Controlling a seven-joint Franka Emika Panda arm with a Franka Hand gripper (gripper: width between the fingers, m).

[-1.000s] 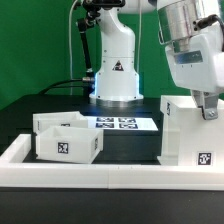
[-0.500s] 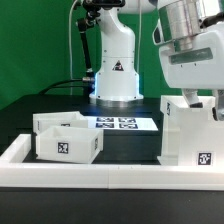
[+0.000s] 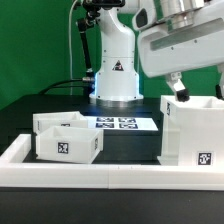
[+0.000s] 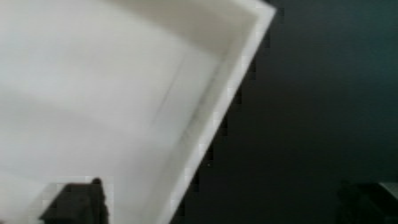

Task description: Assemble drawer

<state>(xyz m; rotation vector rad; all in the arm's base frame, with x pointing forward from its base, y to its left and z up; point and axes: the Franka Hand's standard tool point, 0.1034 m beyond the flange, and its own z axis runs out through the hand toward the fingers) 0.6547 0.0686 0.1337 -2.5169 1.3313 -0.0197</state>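
Observation:
The tall white drawer case (image 3: 192, 132) stands at the exterior view's right with a tag low on its front. Two small white trays sit side by side at the left: the front one (image 3: 68, 145) shows a tag, the other (image 3: 50, 122) is behind it. My gripper (image 3: 181, 90) hangs just above the case's upper left corner, apart from it. In the wrist view the case's white face (image 4: 107, 90) fills one side and its edge runs between my spread fingertips (image 4: 75, 202). The gripper (image 4: 228, 205) is open and holds nothing.
The marker board (image 3: 118, 123) lies on the black table behind the trays. The long low white border wall (image 3: 100, 176) runs along the front. The arm's white base (image 3: 115, 72) stands at the back, with a green backdrop behind it.
My gripper has risen off the case's top at the right and swung toward the exterior view's left, now above the case's left corner. The case and trays have not moved.

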